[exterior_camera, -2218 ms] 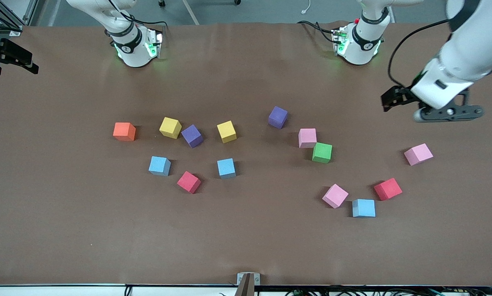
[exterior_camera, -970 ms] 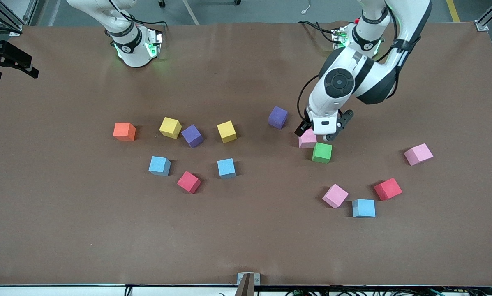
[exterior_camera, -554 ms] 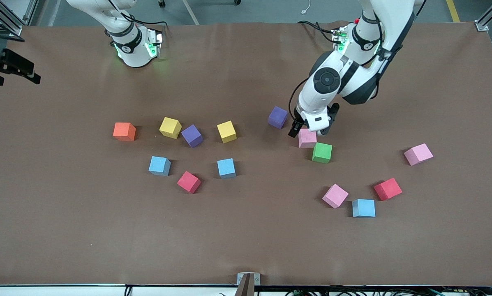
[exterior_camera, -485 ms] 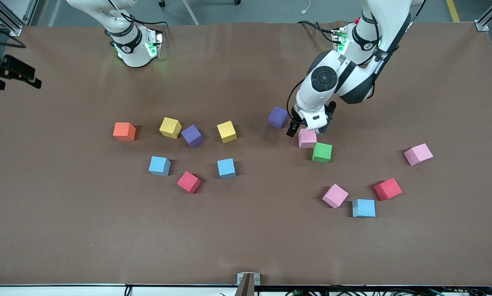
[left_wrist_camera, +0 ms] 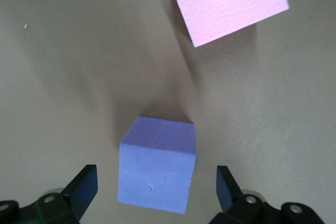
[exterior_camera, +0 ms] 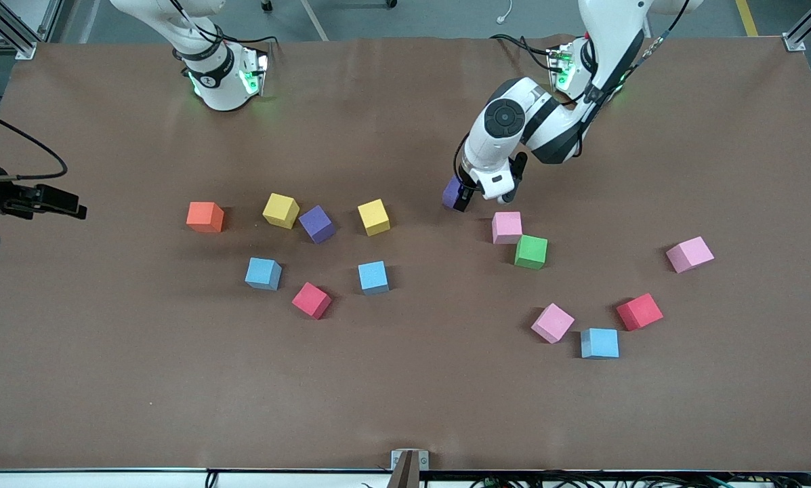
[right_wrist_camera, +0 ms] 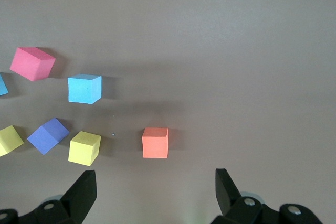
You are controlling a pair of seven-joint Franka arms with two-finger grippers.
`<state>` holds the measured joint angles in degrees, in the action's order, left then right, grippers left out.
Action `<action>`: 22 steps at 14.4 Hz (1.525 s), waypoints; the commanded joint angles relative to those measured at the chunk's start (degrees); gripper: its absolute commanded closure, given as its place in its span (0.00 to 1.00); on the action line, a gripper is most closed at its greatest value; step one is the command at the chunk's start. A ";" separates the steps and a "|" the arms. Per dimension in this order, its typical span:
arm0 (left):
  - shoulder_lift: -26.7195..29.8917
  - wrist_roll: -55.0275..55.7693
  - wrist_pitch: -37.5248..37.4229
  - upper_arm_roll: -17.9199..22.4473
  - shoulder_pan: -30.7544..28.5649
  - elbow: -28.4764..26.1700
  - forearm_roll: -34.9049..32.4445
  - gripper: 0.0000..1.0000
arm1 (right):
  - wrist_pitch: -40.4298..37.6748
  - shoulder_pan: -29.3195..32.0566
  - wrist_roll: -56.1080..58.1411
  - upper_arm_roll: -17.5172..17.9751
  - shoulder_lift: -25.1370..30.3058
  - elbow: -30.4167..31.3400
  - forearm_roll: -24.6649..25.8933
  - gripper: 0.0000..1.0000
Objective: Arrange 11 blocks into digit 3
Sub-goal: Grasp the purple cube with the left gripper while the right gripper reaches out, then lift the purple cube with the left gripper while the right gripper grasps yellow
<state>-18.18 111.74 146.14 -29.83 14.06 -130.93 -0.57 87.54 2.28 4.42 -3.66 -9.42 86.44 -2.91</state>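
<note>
the blocks for the digit 3 lie loose on the brown table (exterior_camera: 405,407), none touching in a figure yet. the left gripper (exterior_camera: 484,193) hangs low over the purple block (exterior_camera: 452,193) that sits nearest the left arm's base, its jaws spread wide and holding nothing; in the left wrist view that purple block (left_wrist_camera: 157,169) stands between the two fingertips without either pad touching it. the step in hand looks like the first pick: the next move calls for a short drop, squaring the jaws to the cube's flat faces, and a gentle squeeze, since foam gives. just beside it, nearer the front camera, a pink block (exterior_camera: 507,227) and a green block (exterior_camera: 531,251) meet at a corner, so the descent should keep clear of the pink one. further out, two more pink blocks, a red and a light blue block lie toward the left arm's end. toward the right arm's end lie two yellow blocks, a second purple, two light blue, a red and an orange cube (exterior_camera: 205,217). the right gripper (exterior_camera: 73,205), jaws wide and empty, waits above the table's edge at the right arm's end. past the bases, a grey floor and cables show.
</note>
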 commanded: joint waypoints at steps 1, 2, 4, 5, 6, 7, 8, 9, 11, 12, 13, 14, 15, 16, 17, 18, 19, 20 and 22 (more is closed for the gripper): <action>-1.50 0.68 3.62 -0.05 -0.17 -1.00 -0.22 0.00 | -0.53 -0.34 -2.11 0.76 0.20 -0.49 -0.43 0.00; -1.85 0.68 4.15 -0.05 0.09 -1.08 -0.22 0.00 | -0.26 -1.30 -7.88 0.94 0.11 -0.48 -0.52 0.00; -2.91 0.68 4.77 -0.05 0.27 -1.08 -0.22 0.02 | -0.09 -4.54 -18.17 0.94 0.11 -0.31 -0.52 0.00; -3.52 0.68 5.12 -0.05 0.53 -1.08 -0.31 0.05 | 0.26 -6.30 -22.66 0.94 0.11 -0.13 -0.52 0.00; -3.96 0.68 5.21 -0.05 1.05 -1.08 -0.22 0.10 | 0.61 -7.71 -27.14 0.94 0.02 0.74 -0.52 0.00; -3.97 0.59 5.30 -0.05 1.15 -1.00 -0.31 0.17 | 2.36 -9.03 -30.32 0.94 0.11 2.23 -0.52 0.00; -3.97 -0.28 5.21 -0.05 1.06 -0.82 -0.40 0.29 | 3.33 -10.18 -32.09 0.94 0.11 3.20 -0.52 0.00; -4.14 -1.51 5.12 -0.05 1.06 -0.56 -2.31 0.38 | 3.86 -11.15 -34.02 0.94 0.11 3.47 -0.52 0.00; -4.49 -2.57 5.12 -0.14 0.88 0.06 -8.54 0.55 | 4.65 -13.43 -38.50 0.94 0.02 3.99 -0.52 0.00; -4.58 -4.40 4.86 -0.22 1.06 0.41 -12.66 0.63 | 5.18 -15.01 -42.52 0.94 0.11 4.61 -0.43 0.00; -4.58 -6.60 4.68 -0.31 1.15 0.84 -14.79 0.70 | 5.36 -16.68 -46.92 0.94 0.11 5.22 -0.52 0.00; -4.58 -9.66 4.59 -0.31 1.84 1.63 -15.77 0.72 | 5.80 -18.87 -51.48 0.94 0.11 6.19 -0.52 0.00; -4.58 -14.22 4.59 -0.40 3.42 2.25 -15.78 0.72 | 6.59 -20.89 -55.27 0.94 0.02 7.07 -0.52 0.00; -5.02 -18.88 4.51 -0.49 5.00 3.13 -15.78 0.72 | 7.29 -22.83 -58.09 0.94 0.11 8.12 -0.52 0.00; -5.28 -22.23 3.55 -0.49 6.32 3.92 -15.78 0.72 | 8.60 -24.59 -59.95 0.94 0.02 9.26 -0.70 0.00; -5.55 -25.22 1.89 -0.49 7.03 4.97 -15.78 0.72 | 10.79 -26.17 -62.23 1.03 0.02 10.66 -0.70 0.00; -6.51 -28.82 -0.31 -0.66 7.91 6.46 -15.78 0.71 | 12.90 -27.40 -65.12 1.03 -0.07 11.55 -0.78 0.00; -7.39 -32.16 -2.50 -0.75 8.26 7.78 -15.78 0.71 | 14.23 -28.55 -67.33 1.03 -0.33 12.08 -1.74 0.00; -9.32 -38.15 -6.11 -0.75 8.97 10.16 -15.78 0.71 | 18.18 -29.26 -72.77 1.03 -0.77 13.57 -5.78 0.00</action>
<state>-24.33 79.13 143.53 -30.51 22.90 -124.51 -15.25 102.58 -26.49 -63.95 -2.10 -10.65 97.88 -5.92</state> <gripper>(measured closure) 0.463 0.000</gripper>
